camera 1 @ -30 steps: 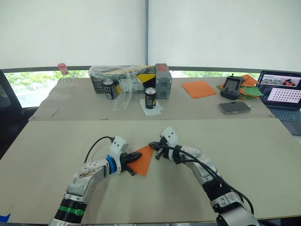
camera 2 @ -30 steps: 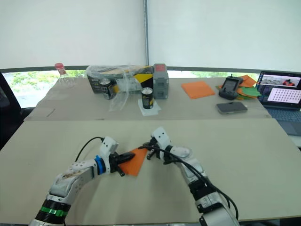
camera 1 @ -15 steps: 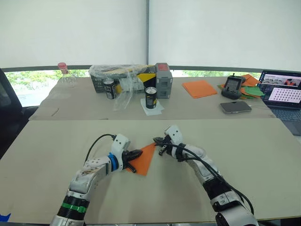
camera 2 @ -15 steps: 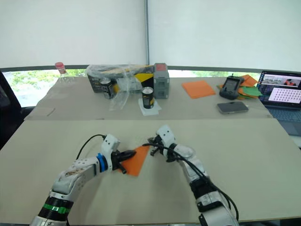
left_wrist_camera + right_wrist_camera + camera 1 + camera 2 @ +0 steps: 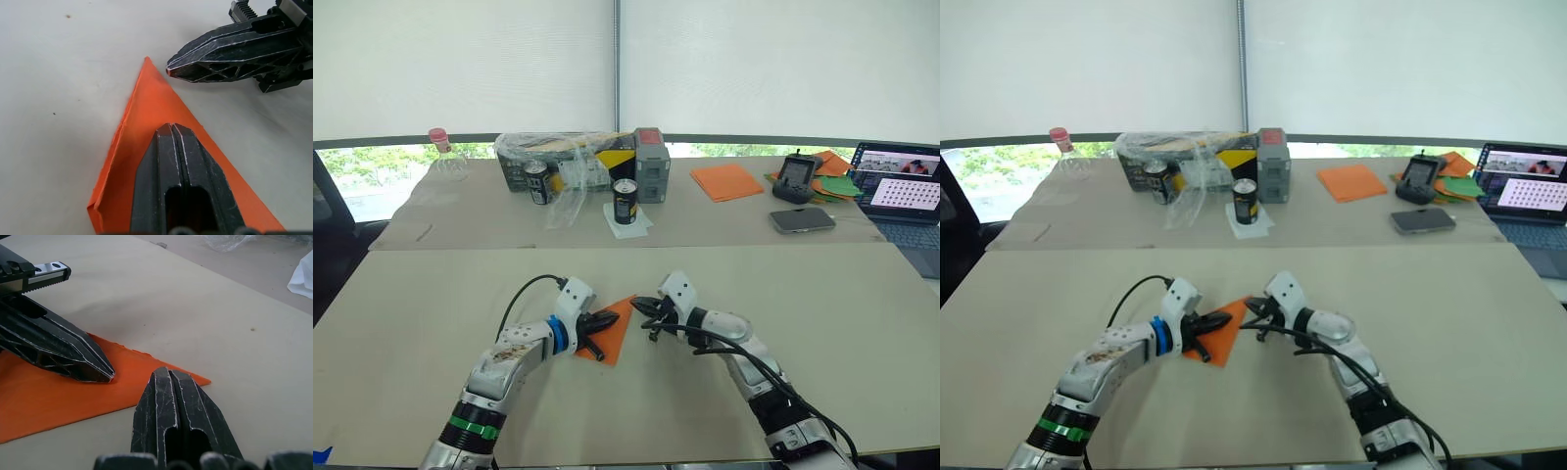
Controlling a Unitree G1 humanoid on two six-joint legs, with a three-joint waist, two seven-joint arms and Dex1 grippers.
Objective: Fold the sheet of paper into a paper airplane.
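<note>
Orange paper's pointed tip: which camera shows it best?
The left wrist view: the folded paper and its tip are seen close from above. The right wrist view shows it edge-on; the head views show it small between the pincers.

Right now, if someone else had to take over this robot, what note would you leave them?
Left gripper: fingers shut, tips resting on top of the orange paper airplane, nothing between them.
Right gripper: fingers shut, empty, beside the pointed nose, on the table.
The airplane lies flat on the near table between the two grippers, a pointed wedge with a folded flap along one edge.
Done: the sheet is already folded to a point.
Left: probably the last wing folds and creasing, judging from how flat it lies.
A stack of orange sheets sits on the far table, untouched.
</note>
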